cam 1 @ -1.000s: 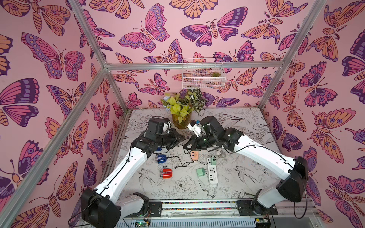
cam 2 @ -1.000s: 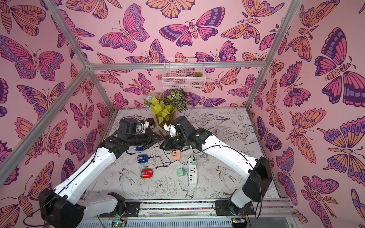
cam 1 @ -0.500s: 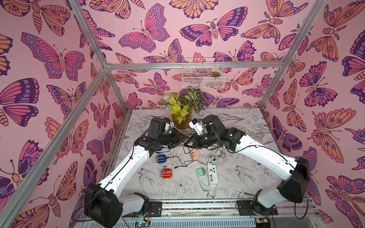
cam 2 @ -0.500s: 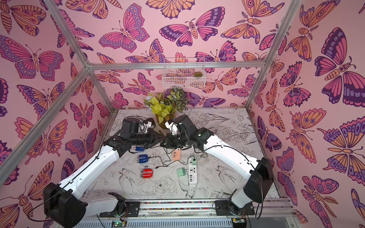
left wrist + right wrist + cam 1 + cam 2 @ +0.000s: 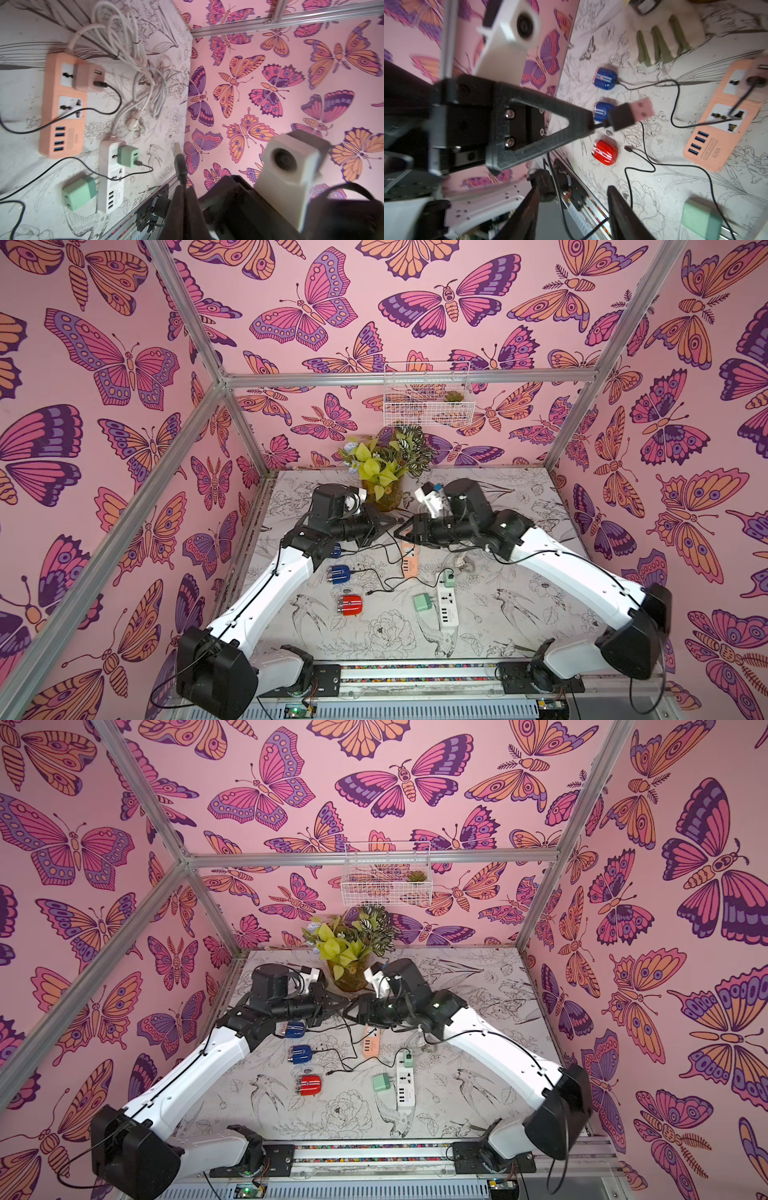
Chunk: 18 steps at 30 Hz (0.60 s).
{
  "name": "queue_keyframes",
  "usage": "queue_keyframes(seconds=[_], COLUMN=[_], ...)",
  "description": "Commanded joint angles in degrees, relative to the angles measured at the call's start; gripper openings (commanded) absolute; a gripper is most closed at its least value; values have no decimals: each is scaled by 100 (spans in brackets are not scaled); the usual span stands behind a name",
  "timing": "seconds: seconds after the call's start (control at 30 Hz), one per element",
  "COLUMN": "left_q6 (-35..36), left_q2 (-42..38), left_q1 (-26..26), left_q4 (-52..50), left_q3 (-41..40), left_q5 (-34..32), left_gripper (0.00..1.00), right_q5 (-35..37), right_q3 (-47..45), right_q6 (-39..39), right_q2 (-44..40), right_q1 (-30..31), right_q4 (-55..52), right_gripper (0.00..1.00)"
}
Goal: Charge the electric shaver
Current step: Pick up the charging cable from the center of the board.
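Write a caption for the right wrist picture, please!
Left gripper pinches the cable behind its USB plug; right gripper open; red shaver on the table.

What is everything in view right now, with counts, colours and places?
blue shavers: 2, blue, left part of the table
red shaver: 1, red, in front of the blue ones
orange power strip: 1, orange, table centre, pink adapter plugged in
white power strip: 1, white, in front of the orange one, green adapter plugged in
loose adapter: 1, green, beside the white strip
black cables: several, black, across the table
white cord: 1, bundled, right of the orange strip
plant: 1, green, back centre
wire basket: 1, white, back wall
left gripper: fingers shut on black USB plug
right gripper: fingers open, empty
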Motion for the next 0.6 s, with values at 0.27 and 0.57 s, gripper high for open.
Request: queue_keyframes(seconds=[0.27, 0.57], left_q6=[-418, -947], left_q2=[631, 1097], left_q1=[128, 207], left_q4=[2787, 4202], left_q3=[71, -115], left_q5=[2372, 2824], left_gripper=[0, 0], right_q5=[-664, -1253], right_q3=[-2263, -2428], right_q6=[3954, 4007], right_q2=[-1318, -1343], right_q1=[-1703, -1700], right_q4=[4709, 4867], right_gripper=[59, 56])
